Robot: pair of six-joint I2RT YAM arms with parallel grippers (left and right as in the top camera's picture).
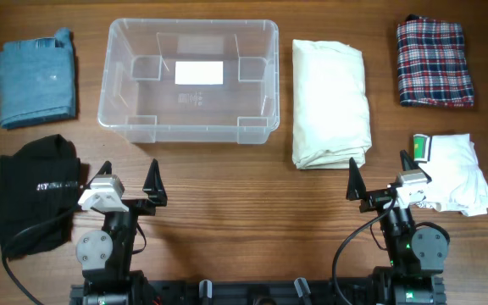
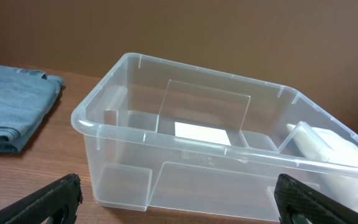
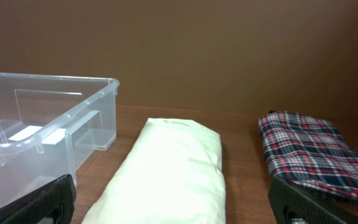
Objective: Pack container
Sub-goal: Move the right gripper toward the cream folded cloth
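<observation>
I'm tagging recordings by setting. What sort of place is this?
Probably a robot test bench: a wooden table, two arms at its edge, folded clothes laid beside a clear container.

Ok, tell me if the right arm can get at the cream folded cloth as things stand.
Probably yes: the cream folded cloth lies just ahead of the open right end effector, nothing between them or on top.

Left pincer (image 1: 130, 180) wide open, empty, pointing forward, right pincer (image 1: 379, 176) wide open, empty, pointing forward, both held well above the table, well apart.
</observation>
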